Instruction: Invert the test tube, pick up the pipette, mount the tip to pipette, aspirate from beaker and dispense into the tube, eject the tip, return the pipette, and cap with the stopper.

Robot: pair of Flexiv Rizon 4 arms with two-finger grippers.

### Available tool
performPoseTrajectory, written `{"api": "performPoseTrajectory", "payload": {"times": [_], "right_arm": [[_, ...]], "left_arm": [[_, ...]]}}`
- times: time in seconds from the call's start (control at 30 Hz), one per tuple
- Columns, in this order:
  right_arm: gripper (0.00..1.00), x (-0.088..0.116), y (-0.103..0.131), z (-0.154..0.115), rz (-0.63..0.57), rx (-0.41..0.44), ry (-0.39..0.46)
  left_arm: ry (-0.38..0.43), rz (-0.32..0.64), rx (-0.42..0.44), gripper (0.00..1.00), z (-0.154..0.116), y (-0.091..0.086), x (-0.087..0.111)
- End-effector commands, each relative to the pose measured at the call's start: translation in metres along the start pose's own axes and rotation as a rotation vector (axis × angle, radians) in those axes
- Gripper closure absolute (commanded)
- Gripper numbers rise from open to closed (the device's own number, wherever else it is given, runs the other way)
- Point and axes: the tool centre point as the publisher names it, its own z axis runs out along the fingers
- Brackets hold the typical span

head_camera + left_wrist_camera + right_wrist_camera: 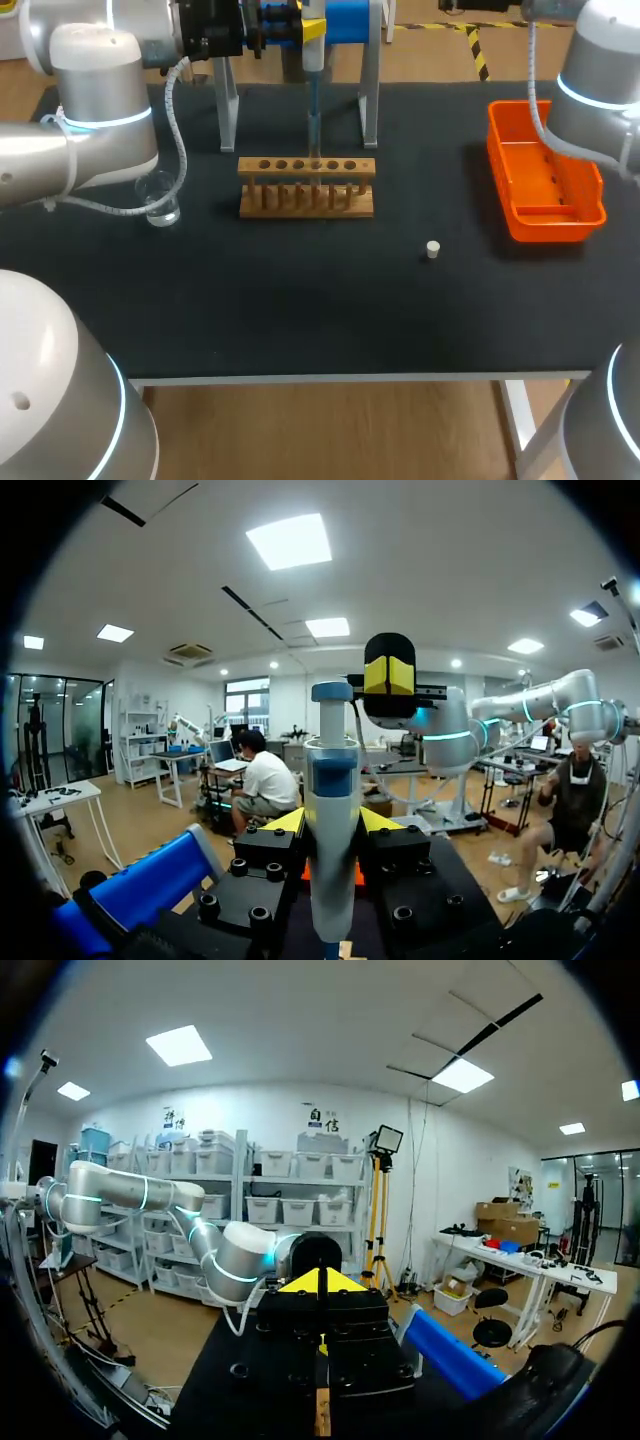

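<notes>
My left gripper (pixel 332 822) is shut on the white and blue pipette (pixel 332 780), which stands upright between its yellow fingers. In the head view the pipette (pixel 313 100) hangs from that gripper (pixel 305 30) at the table's back, its thin lower end reaching down to a hole of the wooden test tube rack (pixel 306 185). My right gripper (pixel 390 675) is shut with nothing in it, just beyond and beside the pipette's top button; its yellow tips (pixel 322 1282) lie together. A glass beaker (pixel 160 203) stands left of the rack. A small white stopper (pixel 432 250) lies to the front right.
An orange tray (pixel 545 215) sits at the right of the black tabletop. Behind the rack stands a metal-legged stand (pixel 370 90) with a blue holder (pixel 350 20). A grey cable (pixel 180 150) loops down from my left arm near the beaker.
</notes>
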Motion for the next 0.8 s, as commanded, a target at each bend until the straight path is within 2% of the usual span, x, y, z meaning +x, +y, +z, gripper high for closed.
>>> {"api": "performPoseTrajectory", "payload": {"times": [0.03,0.33,0.8], "right_arm": [[1.00,-0.007,0.007,0.020,0.000,0.006,0.012],[1.00,-0.014,0.009,0.048,0.003,0.021,0.035],[1.00,-0.022,0.002,0.070,0.006,0.036,0.036]], "left_arm": [[0.001,0.001,0.000,1.00,0.001,0.000,-0.001],[0.001,0.001,0.000,1.00,0.001,0.000,-0.001],[0.001,0.001,0.000,1.00,0.001,0.000,-0.001]]}}
